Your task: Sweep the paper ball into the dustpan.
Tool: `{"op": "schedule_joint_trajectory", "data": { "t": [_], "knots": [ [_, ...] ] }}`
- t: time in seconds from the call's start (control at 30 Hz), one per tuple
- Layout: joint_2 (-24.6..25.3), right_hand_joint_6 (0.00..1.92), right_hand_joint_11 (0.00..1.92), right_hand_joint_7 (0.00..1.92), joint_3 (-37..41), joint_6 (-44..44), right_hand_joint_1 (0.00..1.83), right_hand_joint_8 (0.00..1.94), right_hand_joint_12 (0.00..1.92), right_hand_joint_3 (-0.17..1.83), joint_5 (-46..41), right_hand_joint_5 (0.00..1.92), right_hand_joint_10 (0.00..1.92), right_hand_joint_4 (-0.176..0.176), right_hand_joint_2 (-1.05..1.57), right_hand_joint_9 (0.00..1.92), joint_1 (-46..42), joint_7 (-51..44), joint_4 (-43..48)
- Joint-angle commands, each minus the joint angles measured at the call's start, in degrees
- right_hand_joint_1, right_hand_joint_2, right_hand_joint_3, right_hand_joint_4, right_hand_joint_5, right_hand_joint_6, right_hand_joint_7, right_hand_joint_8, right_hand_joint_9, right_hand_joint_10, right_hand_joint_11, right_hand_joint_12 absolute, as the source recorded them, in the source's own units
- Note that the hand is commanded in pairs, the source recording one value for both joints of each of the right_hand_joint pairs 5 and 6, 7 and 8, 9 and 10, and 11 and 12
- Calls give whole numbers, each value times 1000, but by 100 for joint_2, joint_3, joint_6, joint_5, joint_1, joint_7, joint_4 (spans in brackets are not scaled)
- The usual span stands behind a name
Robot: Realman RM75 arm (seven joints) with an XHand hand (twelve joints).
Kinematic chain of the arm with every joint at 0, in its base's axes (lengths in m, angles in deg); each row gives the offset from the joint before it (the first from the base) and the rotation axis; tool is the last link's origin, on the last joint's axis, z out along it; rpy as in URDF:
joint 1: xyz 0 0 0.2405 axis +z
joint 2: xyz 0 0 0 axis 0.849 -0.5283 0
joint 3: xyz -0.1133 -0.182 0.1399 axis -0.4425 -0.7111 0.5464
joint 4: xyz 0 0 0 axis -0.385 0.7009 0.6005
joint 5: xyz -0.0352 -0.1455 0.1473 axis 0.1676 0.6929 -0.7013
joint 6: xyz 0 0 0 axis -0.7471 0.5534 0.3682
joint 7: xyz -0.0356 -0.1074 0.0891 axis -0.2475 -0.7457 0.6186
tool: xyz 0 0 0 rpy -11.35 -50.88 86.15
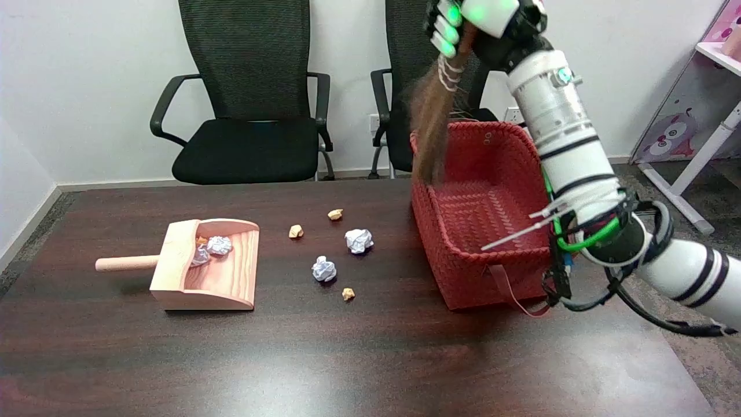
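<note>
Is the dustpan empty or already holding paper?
Not empty: the dustpan holds two white paper balls near its back wall; two more lie on the table.

Wooden dustpan — glossy table — woven basket.

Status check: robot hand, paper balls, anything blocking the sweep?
Right robot hand grips brush, raised over red basket. Two paper balls loose on table, some already in dustpan. Tan scraps lie among them.

Red basket, two black chairs
</note>
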Motion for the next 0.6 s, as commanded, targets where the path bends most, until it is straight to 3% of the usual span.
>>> {"op": "schedule_joint_trajectory", "data": {
  "t": [0.03, 0.27, 0.6],
  "knots": [
    [384, 1920, 1920, 1920, -1920, 217, 909, 1920, 1920, 1402, -1134, 1920, 1920, 176, 1380, 1920, 2431, -224, 239],
    [754, 1920, 1920, 1920, -2754, 163, 844, 1920, 1920, 1476, -1046, 1920, 1920, 176, 1344, 1920, 2907, -233, 790],
    [1665, 1920, 1920, 1920, -2957, -345, 857, 1920, 1920, 1501, -568, 1920, 1920, 176, 1327, 1920, 2396, -303, 1913]
  ]
}}
